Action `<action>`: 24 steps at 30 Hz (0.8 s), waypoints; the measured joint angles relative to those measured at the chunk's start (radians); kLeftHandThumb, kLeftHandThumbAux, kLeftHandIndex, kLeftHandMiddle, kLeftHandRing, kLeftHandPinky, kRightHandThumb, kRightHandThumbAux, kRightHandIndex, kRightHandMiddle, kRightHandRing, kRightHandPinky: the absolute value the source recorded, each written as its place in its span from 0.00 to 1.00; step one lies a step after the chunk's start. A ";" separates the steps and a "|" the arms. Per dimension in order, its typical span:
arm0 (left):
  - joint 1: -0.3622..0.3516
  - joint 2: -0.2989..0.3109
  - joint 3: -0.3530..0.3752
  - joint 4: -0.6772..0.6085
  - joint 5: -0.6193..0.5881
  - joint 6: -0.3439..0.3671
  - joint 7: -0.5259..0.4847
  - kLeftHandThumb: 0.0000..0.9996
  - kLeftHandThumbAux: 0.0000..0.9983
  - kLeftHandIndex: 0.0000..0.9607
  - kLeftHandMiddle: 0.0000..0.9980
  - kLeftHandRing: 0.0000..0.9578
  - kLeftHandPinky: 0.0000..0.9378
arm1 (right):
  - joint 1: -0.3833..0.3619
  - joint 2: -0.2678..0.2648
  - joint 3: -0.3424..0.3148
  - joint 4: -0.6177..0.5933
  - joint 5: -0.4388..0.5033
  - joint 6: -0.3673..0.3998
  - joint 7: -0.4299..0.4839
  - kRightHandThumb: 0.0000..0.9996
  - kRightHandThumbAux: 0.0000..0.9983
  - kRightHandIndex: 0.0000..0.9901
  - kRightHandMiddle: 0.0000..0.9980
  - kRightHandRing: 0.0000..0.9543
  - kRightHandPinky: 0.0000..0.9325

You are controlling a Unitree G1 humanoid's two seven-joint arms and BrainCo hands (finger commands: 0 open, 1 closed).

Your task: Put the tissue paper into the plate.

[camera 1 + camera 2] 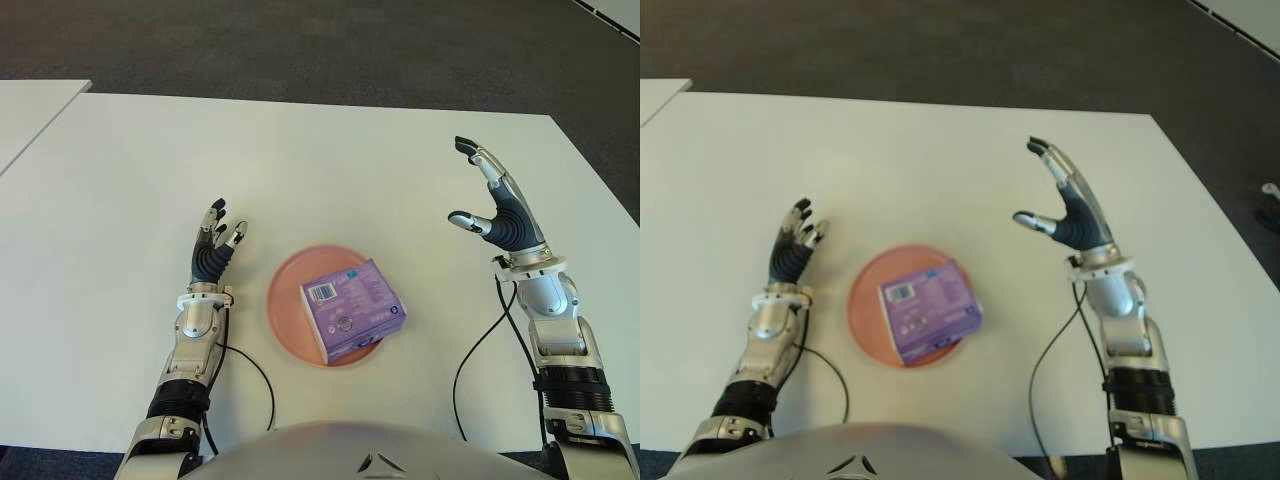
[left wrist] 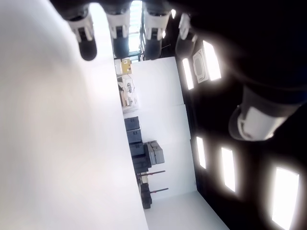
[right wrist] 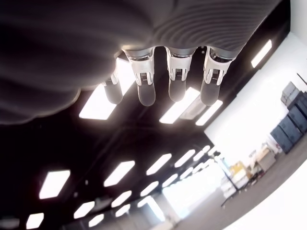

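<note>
Eye views. White table, dark carpet beyond. Pink plate near the table's front edge, between the two arms. Purple tissue paper pack lying in the plate, barcode label at its far left corner, its right corner reaching out past the plate's rim. Left hand just left of the plate, palm turned sideways, fingers loosely extended and apart, nothing held; whether touching the table cannot be told. Right hand well to the right of the plate, raised, fingers straight and spread, thumb stuck out toward the plate, empty. Black cables trailing from both forearms across the table toward the robot's body.

Left wrist view. Tips of the left hand's fingers in a row, uncurled, the thumb set well apart from them; nothing between them. White surface beside the fingers, ceiling lights and stacked boxes far behind.

Right wrist view. Four fingertips of the right hand extended side by side, slightly separated, grasping nothing. Rows of ceiling lights behind, stacked boxes far off.
</note>
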 measured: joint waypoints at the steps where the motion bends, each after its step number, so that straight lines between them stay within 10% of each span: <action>1: -0.001 0.000 -0.001 -0.001 0.000 0.000 0.000 0.00 0.51 0.00 0.00 0.00 0.00 | -0.005 0.033 0.002 0.029 0.009 0.000 -0.014 0.02 0.45 0.00 0.00 0.00 0.00; 12: 0.002 -0.001 0.000 -0.010 0.000 0.006 0.000 0.00 0.52 0.00 0.00 0.00 0.00 | -0.017 0.390 0.079 0.401 0.090 0.077 -0.099 0.01 0.49 0.00 0.00 0.00 0.00; 24: 0.006 0.000 0.002 -0.014 0.002 0.009 0.000 0.00 0.51 0.00 0.00 0.00 0.00 | -0.064 0.394 0.087 0.471 0.074 0.035 -0.185 0.06 0.47 0.00 0.00 0.00 0.00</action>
